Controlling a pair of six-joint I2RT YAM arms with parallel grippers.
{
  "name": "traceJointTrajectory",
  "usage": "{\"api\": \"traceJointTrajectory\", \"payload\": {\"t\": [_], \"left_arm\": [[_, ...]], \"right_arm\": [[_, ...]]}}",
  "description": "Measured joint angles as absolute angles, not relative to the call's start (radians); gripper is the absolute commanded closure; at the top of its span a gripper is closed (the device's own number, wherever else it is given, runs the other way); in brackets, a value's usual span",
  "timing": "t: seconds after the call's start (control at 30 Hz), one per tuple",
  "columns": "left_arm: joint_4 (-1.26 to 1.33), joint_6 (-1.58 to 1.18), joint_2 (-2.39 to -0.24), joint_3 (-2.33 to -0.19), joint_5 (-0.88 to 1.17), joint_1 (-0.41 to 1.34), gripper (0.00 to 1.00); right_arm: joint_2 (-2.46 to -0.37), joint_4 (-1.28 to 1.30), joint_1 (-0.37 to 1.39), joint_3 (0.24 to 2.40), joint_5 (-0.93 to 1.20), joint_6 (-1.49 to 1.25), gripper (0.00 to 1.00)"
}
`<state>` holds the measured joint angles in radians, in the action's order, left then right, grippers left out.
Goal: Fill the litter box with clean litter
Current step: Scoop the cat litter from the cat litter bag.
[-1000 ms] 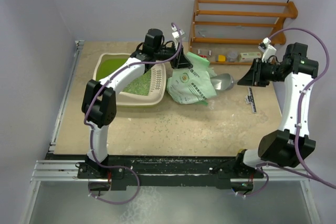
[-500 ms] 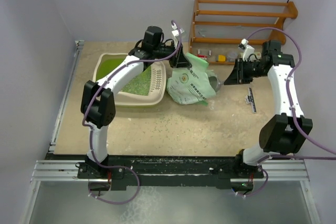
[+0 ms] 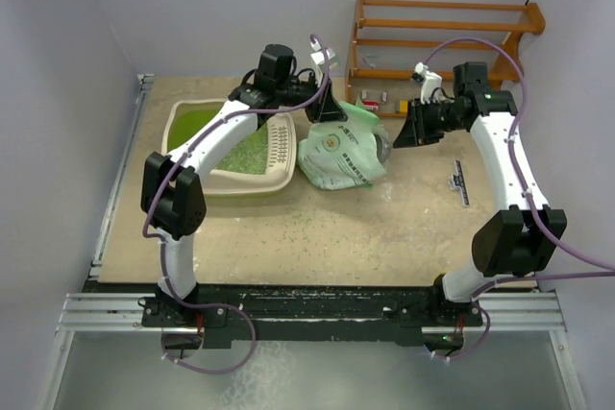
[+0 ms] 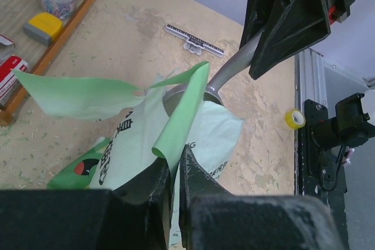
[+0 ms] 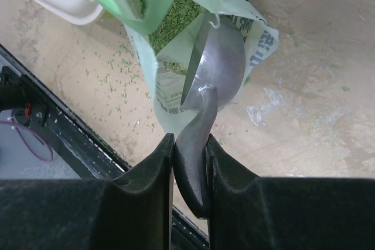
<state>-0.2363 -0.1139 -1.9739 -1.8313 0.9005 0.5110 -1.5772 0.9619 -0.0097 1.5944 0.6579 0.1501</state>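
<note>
Top external: we see the litter box (image 3: pixel 252 182) at centre left of frame on the counter (image 3: pixel 317 228), litter (image 3: pixel 252 153) inside. Our left tool (image 4: pixel 176 165) pinches a flap of the green bag (image 3: pixel 338 156); our right tool (image 5: pixel 190 144) clamps the handle of the scoop (image 5: pixel 222 65), its bowl at the bag mouth

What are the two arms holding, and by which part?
Left fingers pinch the pale green plastic bag by its top flap; right fingers clamp the grey metal scoop by its handle.
</note>
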Motion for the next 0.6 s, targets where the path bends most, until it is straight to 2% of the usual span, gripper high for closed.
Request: {"api": "traceJointTrajectory", "payload": {"t": [0.43,0.6], "left_arm": [[-0.256,-0.109,-1.959,-1.82,0.878,0.512,0.97],[-0.332,-0.091,-1.979,-1.917,0.858,0.534,0.97]], "right_arm": [[-1.597,0.923,0.038,1.617,0.638,0.124,1.0],[-1.592,0.92,0.038,1.611,0.637,0.115,1.0]]}}
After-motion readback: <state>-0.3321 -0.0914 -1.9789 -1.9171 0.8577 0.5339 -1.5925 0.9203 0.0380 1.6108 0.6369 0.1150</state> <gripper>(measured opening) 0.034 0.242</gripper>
